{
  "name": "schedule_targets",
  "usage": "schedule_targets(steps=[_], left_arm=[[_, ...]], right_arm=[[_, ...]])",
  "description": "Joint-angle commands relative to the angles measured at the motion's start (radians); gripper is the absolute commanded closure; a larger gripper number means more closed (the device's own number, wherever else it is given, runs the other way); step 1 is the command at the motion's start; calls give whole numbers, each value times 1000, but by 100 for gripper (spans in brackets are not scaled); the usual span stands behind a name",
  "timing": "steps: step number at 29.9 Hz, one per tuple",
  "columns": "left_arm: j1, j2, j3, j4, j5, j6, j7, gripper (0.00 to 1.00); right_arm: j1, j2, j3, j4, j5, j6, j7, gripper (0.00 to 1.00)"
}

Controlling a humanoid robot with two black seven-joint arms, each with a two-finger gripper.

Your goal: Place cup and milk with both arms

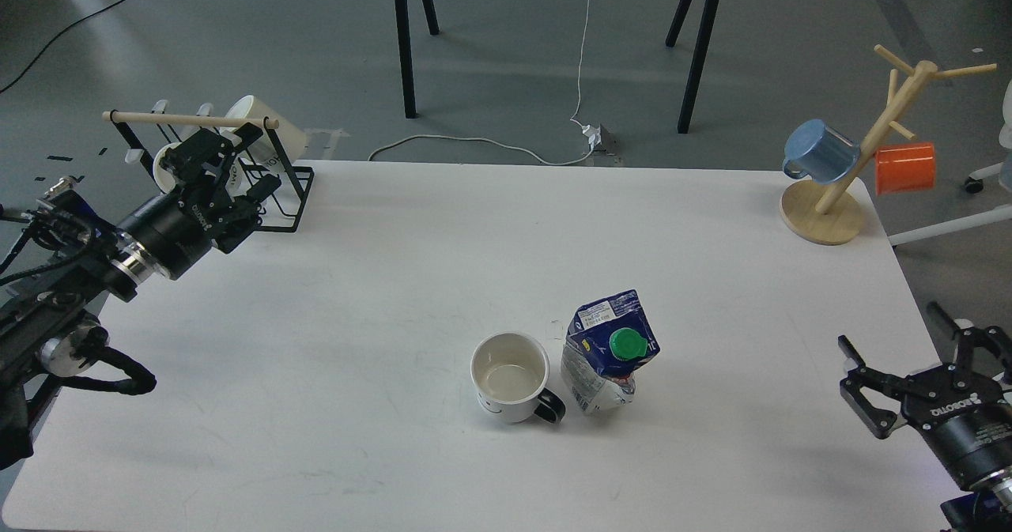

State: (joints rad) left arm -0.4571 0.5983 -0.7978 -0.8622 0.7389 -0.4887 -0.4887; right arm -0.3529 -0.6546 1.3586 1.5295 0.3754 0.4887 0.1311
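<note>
Head view shows the white rectangular bench [356, 279] with the cream-white ceramic cup [510, 376] and the dented dark blue and white milk carton [607, 352] standing just beside each other near its front middle, the cup on the left. The cup is upright, mouth up, its dark handle pointing toward the front right, at the carton's foot; a small smile-like mark shows on its near side. The carton stands with its long axis vertical, leaning slightly, its round green screw cap facing up toward the camera. Its small print is too fine to read.

On the right gripper [909, 378], white lettering reads "ROBOTIQ"; its jaws are spread and empty, well apart from both things. The left gripper [217, 160] bears similar lettering, unreadable here; it hangs before a black wire rack with a wooden rod [190, 119], and whether its jaws are apart I cannot tell.
</note>
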Motion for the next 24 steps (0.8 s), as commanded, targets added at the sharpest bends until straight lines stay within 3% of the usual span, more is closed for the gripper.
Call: schedule_targets(steps=[1,9,24], left_arm=[[3,0,0,0,-1,0,0,14],[17,2,-6,26,-6,0,0,14],[23,11,-8,26,-13,0,0,14]], right_arm=[[227,-8,-39,-75,-24,0,-5,2],[589,-5,-418,-190,-36,0,4,2],[746,10,-604,-262,-53,0,13,2]])
